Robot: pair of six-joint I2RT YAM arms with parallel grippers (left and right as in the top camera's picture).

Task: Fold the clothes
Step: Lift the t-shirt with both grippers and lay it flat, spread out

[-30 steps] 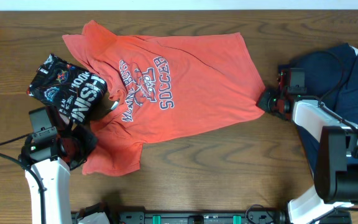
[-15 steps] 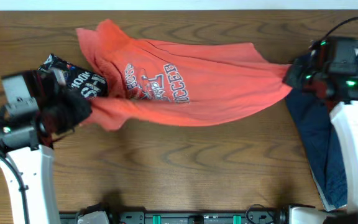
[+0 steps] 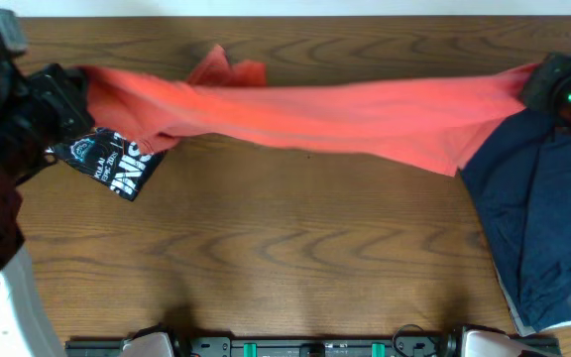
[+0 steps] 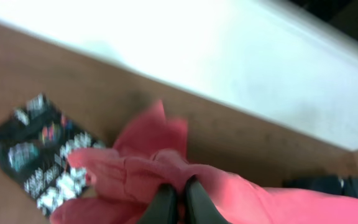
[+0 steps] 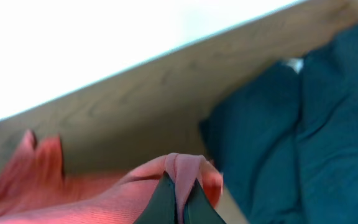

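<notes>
We hold the red shirt (image 3: 305,109) in the air as a long band between our two claws, from 10 o'clock to 2 o'clock over the table (image 3: 285,268).

Our left claw (image 4: 179,188) is closed on a bunched fold of the red cloth at the 10 o'clock end, and our right claw (image 5: 180,185) pinches another fold tight at the 2 o'clock end. The cloth sags a little toward the middle, and a small red flap sticks up at about 11 o'clock. The lettering on the chest is hidden in the folds. A black shirt (image 3: 117,164) with white print lies flat on the wood at 9 o'clock, partly under the band's left end. A navy shirt (image 3: 533,218) lies spread at 3 to 4 o'clock, its upper edge passing under the right end of the band.
</notes>
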